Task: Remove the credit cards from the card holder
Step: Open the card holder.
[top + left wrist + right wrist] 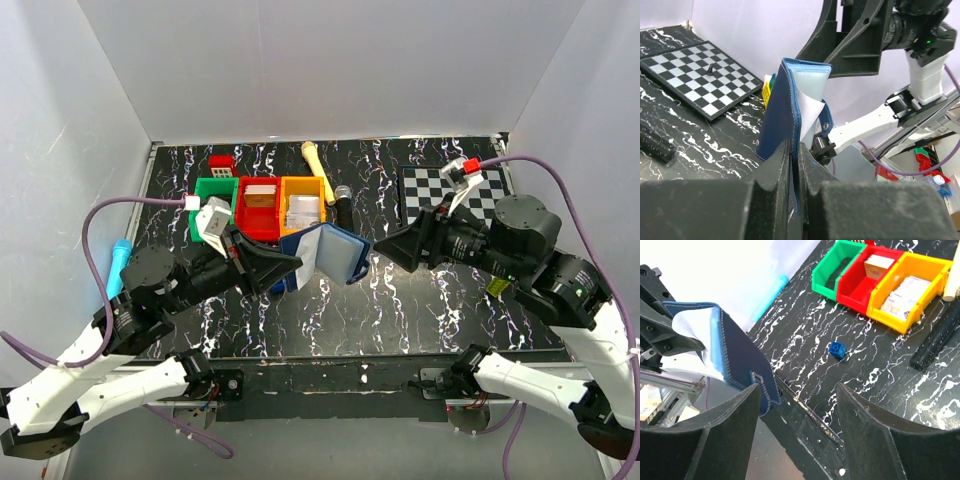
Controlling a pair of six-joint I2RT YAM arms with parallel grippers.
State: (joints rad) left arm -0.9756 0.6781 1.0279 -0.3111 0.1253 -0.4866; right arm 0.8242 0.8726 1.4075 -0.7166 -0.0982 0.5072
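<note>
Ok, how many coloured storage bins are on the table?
3, in a row at back left: green bin leftmost, red bin in the middle, orange bin rightmost. No others seem hidden.

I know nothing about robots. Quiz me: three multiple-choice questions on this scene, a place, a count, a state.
1. Where is the chessboard? A) far right B) far left C) between the arm bases
2. How many coloured bins stand together? A) two B) three C) five
3. The left gripper is: A) open, empty B) shut on the card holder C) unseen
Key: 1 A, it lies at the far right; 2 B, green, red, orange; 3 B, it pinches the holder's edge.
</note>
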